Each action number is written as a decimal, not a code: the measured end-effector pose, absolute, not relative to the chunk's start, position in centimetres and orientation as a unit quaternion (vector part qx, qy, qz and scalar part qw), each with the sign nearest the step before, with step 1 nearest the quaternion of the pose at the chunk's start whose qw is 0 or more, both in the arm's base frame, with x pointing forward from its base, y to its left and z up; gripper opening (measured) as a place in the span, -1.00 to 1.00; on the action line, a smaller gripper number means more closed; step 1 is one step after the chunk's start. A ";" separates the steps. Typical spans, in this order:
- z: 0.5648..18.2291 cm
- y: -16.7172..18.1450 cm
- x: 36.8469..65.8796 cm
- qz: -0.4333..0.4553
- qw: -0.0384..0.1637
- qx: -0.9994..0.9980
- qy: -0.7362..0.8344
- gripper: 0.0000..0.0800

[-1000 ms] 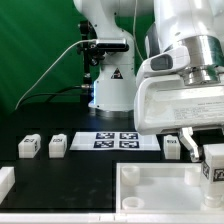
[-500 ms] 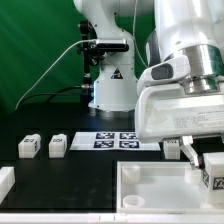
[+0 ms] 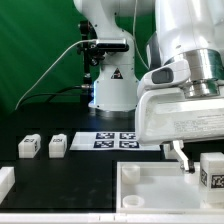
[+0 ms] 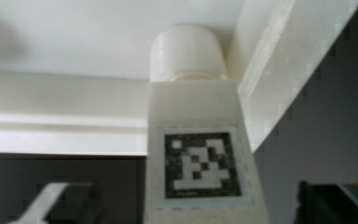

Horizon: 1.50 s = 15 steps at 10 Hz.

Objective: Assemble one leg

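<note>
One leg point(image 3: 211, 171), a stubby white block with a square tag, stands at the exterior view's right edge, over the near right corner of the large white tray-like piece point(image 3: 150, 186). My gripper point(image 3: 200, 158) straddles it, with one dark finger point(image 3: 182, 155) showing to its left. In the wrist view the leg point(image 4: 202, 150) lies midway between my fingers, its rounded peg end pointing at the white piece. My gripper point(image 4: 194, 205) is open, with a gap on each side of the leg. Two more legs point(image 3: 28, 146) point(image 3: 58, 145) stand at the left.
The marker board point(image 3: 118, 139) lies behind the tray-like piece. Another leg point(image 3: 172, 146) stands partly hidden behind my gripper. A white part point(image 3: 5, 180) sits at the left edge. The robot base point(image 3: 108, 90) stands at the back.
The leg has sunk lower toward the tray-like piece's corner. My gripper has shifted down a little with it, and the left finger now stands clear of the leg.
</note>
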<state>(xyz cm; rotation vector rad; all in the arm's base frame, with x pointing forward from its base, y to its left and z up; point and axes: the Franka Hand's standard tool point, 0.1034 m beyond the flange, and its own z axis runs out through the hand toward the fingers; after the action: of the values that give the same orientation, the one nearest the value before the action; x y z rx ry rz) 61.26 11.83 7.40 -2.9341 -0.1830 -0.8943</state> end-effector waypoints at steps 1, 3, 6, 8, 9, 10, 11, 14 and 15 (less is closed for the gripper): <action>7.4 11.8 61.3 -0.291 0.034 -0.954 -0.060 0.55; 7.3 11.8 61.2 -0.290 0.034 -0.954 -0.060 0.61; 7.3 11.8 61.2 -0.290 0.034 -0.955 -0.060 0.62; 7.3 11.8 61.2 -0.290 0.034 -0.955 -0.060 0.62; 7.2 11.7 61.2 -0.284 0.035 -0.956 -0.057 0.62; 7.7 11.3 61.4 -0.261 0.039 -0.964 -0.043 0.62; 8.1 11.6 61.6 -0.232 0.047 -0.971 -0.030 0.62; 8.6 12.5 62.3 -0.101 0.071 -0.992 0.004 0.62; 8.6 12.3 62.5 -0.050 0.075 -0.996 0.004 0.62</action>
<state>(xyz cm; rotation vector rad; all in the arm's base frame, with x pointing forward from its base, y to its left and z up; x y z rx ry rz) 62.47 12.31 8.63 -2.9880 0.0110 -0.1514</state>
